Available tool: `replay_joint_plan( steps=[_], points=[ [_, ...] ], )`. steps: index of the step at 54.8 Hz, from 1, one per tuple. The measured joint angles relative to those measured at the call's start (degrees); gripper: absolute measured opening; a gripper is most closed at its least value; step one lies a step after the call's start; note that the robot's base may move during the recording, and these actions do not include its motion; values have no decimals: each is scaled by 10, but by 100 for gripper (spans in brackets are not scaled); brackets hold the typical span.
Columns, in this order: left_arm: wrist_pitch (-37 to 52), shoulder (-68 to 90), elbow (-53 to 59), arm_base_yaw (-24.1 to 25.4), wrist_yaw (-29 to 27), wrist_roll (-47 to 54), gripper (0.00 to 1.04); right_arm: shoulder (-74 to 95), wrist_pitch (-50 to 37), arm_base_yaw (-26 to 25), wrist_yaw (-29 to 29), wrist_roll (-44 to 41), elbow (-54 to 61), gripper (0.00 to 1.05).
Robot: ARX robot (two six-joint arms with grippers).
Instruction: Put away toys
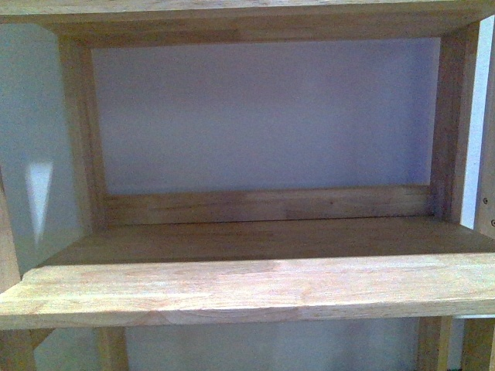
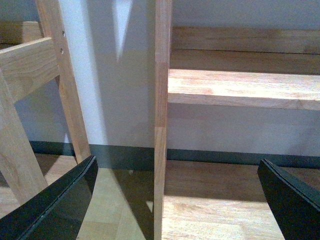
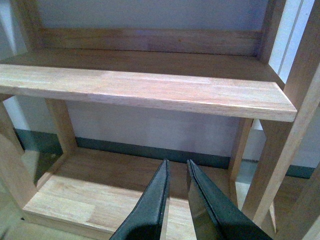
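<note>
Left end effector spread wide before wooden shelf upright

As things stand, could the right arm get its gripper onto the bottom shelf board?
Probably yes. The right gripper hangs in front of the wooden shelf unit, with the bottom shelf board bare and nothing between them. Its jaws are nearly closed on nothing. The upper shelf lies higher up and does not block the way.

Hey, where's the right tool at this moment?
Out of the front view; the right wrist view shows the right tool, its black fingers nearly together and holding nothing, in front of the light wooden shelf unit, over the bottom wooden board.
</note>
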State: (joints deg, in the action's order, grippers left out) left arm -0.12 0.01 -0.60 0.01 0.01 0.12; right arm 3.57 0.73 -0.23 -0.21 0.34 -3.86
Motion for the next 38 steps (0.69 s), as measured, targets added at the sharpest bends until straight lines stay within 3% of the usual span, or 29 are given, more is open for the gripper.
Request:
replay_joint_plan(
  steps=[38],
  points=[
    [0, 0, 0, 0, 0, 0, 99, -32, -5, 0, 0, 0, 31, 16]
  ],
)
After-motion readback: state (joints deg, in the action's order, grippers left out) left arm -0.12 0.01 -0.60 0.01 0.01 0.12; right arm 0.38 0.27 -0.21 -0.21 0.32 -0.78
